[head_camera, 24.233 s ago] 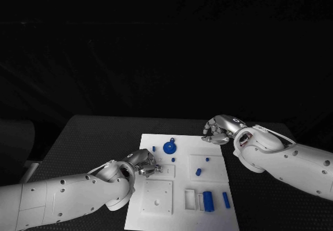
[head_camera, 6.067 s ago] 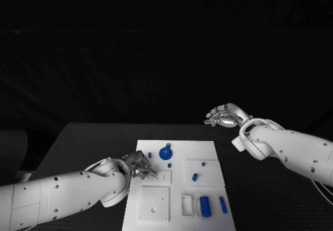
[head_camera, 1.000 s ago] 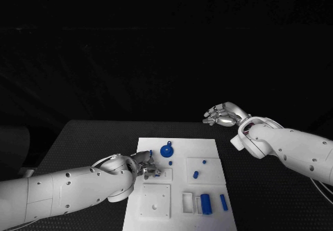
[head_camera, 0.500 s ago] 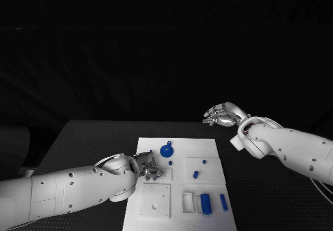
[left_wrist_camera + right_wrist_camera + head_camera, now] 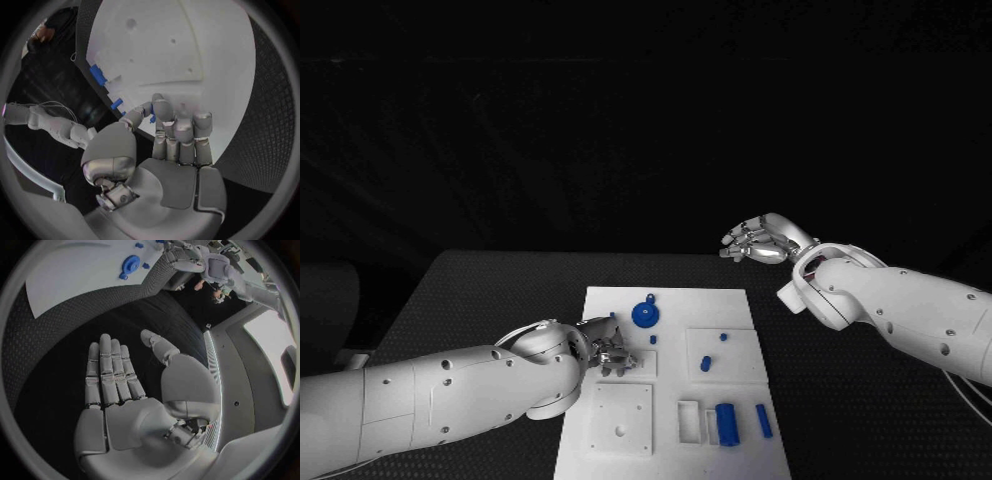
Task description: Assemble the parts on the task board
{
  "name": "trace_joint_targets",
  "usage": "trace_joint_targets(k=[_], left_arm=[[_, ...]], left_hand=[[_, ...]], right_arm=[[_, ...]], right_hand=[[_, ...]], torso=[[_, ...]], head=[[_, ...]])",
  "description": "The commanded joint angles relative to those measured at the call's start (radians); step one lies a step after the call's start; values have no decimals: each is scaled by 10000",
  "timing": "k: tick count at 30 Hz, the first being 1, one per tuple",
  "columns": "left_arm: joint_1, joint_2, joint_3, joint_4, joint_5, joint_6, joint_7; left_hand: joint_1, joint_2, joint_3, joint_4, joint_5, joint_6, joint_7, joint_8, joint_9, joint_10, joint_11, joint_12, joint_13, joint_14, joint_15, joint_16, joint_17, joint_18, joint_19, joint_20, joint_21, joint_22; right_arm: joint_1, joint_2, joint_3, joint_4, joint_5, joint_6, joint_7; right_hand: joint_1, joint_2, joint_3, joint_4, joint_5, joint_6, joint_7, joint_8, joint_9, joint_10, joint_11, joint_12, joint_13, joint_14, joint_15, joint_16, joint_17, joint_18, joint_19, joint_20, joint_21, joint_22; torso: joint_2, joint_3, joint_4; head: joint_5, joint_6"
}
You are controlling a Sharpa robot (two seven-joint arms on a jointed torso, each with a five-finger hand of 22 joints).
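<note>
The black textured table (image 5: 488,290) carries the white rectangular task board (image 5: 672,400) at its middle, the board's long side running away from the robot. Raised white square plates sit on the board: one near the front left with small holes (image 5: 623,415), another at mid right (image 5: 727,355).

The left hand (image 5: 606,345), silver and many-fingered, is down at the board's left edge, about halfway along it. In the left wrist view its fingers (image 5: 178,135) lie close side by side and extended over the white surface, the thumb (image 5: 139,117) angled across toward them; a small blue part (image 5: 152,119) lies on the board beyond the thumb and forefinger tips, and the hand holds nothing.

The right hand (image 5: 759,240) hangs above the table beyond the board's far right corner, well apart from every part. The right wrist view shows its fingers (image 5: 112,375) straight and together, thumb (image 5: 156,347) out to the side, nothing in the palm.

Among the parts, a round blue disc with a stem (image 5: 646,314) lies near the board's far end. At the near right a thick blue cylinder (image 5: 728,423) rests beside a slim blue bar (image 5: 763,420). A short blue peg (image 5: 707,362) lies on the mid-right plate, and a tiny blue piece (image 5: 653,339) sits just below the disc.
</note>
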Motion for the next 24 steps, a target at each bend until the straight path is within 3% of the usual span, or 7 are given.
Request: trace_joint_targets(k=[1,6,7,11,13,18,24], left_arm=[[-19,3,-2,-61,64,-73,-122],[-14,11,39,-117,120,41,-120],[-12,15,42,-144,161,103,-127],[0,39,50,-258,241,348,-180],[3,41,53,-306,292,439,-201],[11,38,60,-360,325,286,-198],[11,46,69,-378,376,249,-177]], left_hand=[[175,-1,526,65,-272,-107,6,-66,-1,117,-304,-103,-44,656,-716,-85,-30,4,36,-1368,-16,10],[308,-191,561,445,-1059,-260,71,-178,-16,112,-239,-287,-159,597,-656,-216,-87,3,-22,-1353,-77,9],[385,-225,559,527,-1540,-336,105,-259,-44,133,-210,-332,-192,597,-632,-233,-93,7,-37,-1353,-88,14],[422,-367,488,823,-2238,-347,135,-380,-91,174,-175,-386,-235,587,-596,-252,-91,0,-70,-1341,-111,30],[427,-500,442,1001,-3017,-350,143,-432,-105,177,-179,-410,-249,573,-598,-261,-88,8,-92,-1343,-130,37],[439,-644,407,1233,-3393,-387,155,-508,-123,178,-171,-434,-262,555,-593,-270,-82,13,-113,-1343,-155,45],[406,-749,369,1385,-3489,-392,158,-533,-124,181,-171,-441,-264,558,-594,-270,-78,15,-110,-1344,-165,46]], right_arm=[[-6,-4,0,14,-47,144,104],[-8,-2,-1,25,-49,139,104],[-9,-3,-2,31,-50,143,104],[-10,-8,-3,46,-50,147,100],[-10,-8,-4,47,-50,148,99],[-10,-21,-5,53,-50,148,96],[-11,-30,-7,50,-50,158,91]], right_hand=[[61,17,-20,-9,60,10,-27,61,-18,73,-6,-37,-18,6,68,-39,12,-98,-40,-2,-71,11],[54,18,-24,-4,63,8,-26,61,-21,70,-3,-41,-30,-1,71,-48,14,-100,-48,3,-79,12],[53,19,-25,-3,64,7,-25,60,-22,68,-2,-43,-34,-4,73,-51,14,-101,-51,4,-82,12],[50,16,-29,-3,64,4,-24,59,-26,63,1,-47,-44,-11,76,-59,16,-102,-59,6,-89,14],[48,15,-31,-2,64,3,-23,59,-27,61,2,-49,-49,-14,78,-62,17,-102,-62,7,-92,14],[47,8,-36,-4,66,-5,-20,55,-33,55,7,-54,-65,-26,85,-76,19,-103,-76,11,-105,16],[43,1,-42,-3,67,-13,-16,52,-39,47,12,-61,-84,-39,93,-91,23,-106,-92,16,-120,18]], torso=[[-8,-4,10],[-2,-6,11],[-2,-5,9],[-4,3,7],[-3,4,7],[-7,5,4],[-5,4,4]], head=[[-20,-4],[-23,-4],[-21,0],[-15,-10],[-11,-14],[-10,-31],[-8,-33]])
